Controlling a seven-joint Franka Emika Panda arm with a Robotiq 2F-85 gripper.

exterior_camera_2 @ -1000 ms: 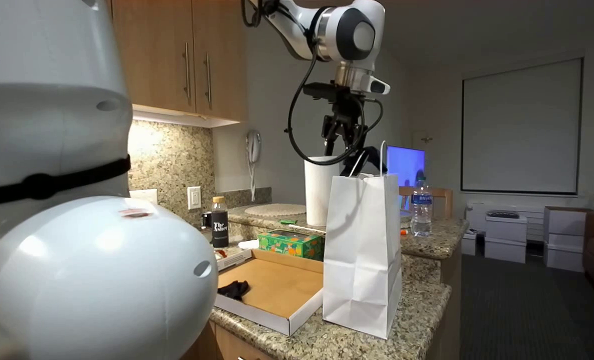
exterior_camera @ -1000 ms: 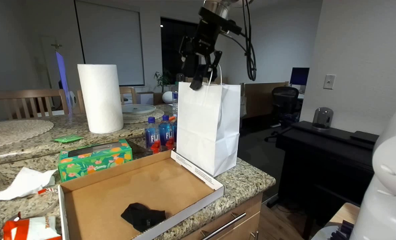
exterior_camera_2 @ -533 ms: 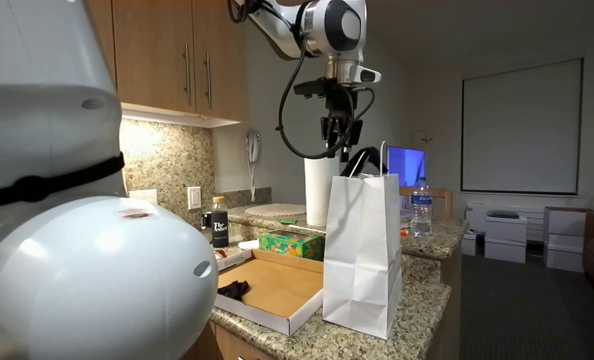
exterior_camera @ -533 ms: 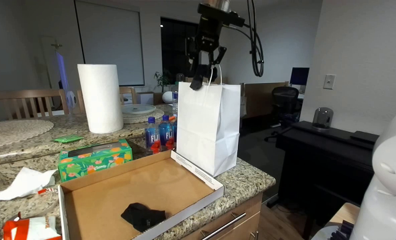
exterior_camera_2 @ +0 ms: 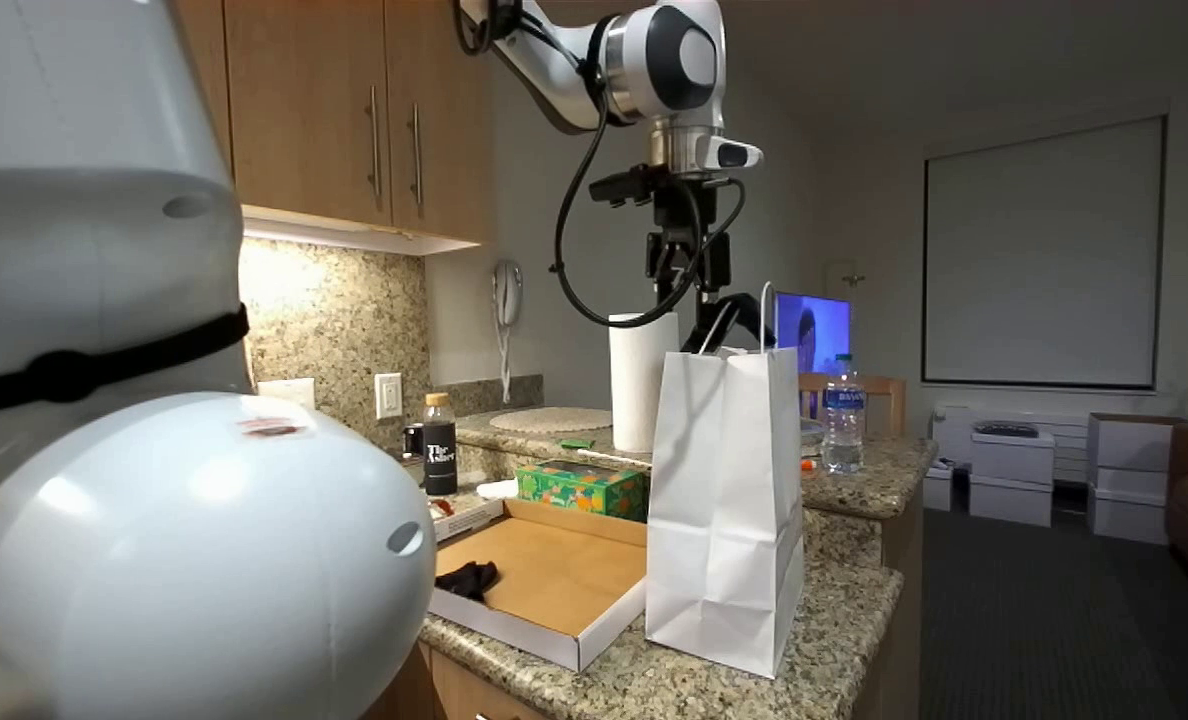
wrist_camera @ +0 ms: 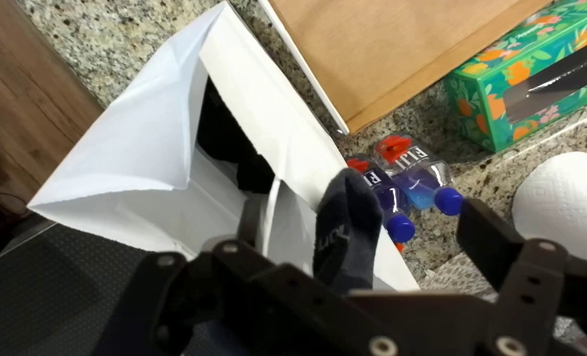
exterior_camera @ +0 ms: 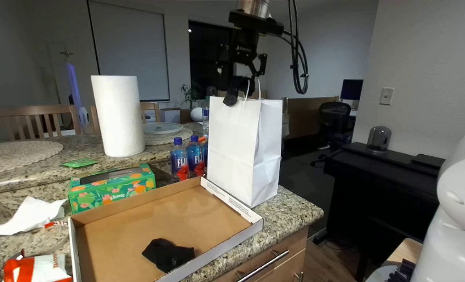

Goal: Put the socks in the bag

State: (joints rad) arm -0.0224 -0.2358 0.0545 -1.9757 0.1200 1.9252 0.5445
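Wrist view, fingers (wrist_camera: 490, 242) spread wide, black sock (wrist_camera: 348, 220) visible between them, draped over the rim of a white bag (wrist_camera: 125, 136)

Around six o'clock in the wrist view my gripper (wrist_camera: 366, 227) is blurred and runs off the edge, hiding part of the sock (wrist_camera: 347, 212) draped over the rim of the bag (wrist_camera: 145, 118). Inside, toward ten o'clock, the black heap (wrist_camera: 222, 126) is too dark for me to count. The tissue box (wrist_camera: 525, 69) at two and the paper towel roll (wrist_camera: 565, 198) at three are cut off. In an exterior view my white arm (exterior_camera_2: 214, 560), at eight, hides some of the cardboard tray (exterior_camera_2: 559, 570) and of the second sock (exterior_camera_2: 469, 578).
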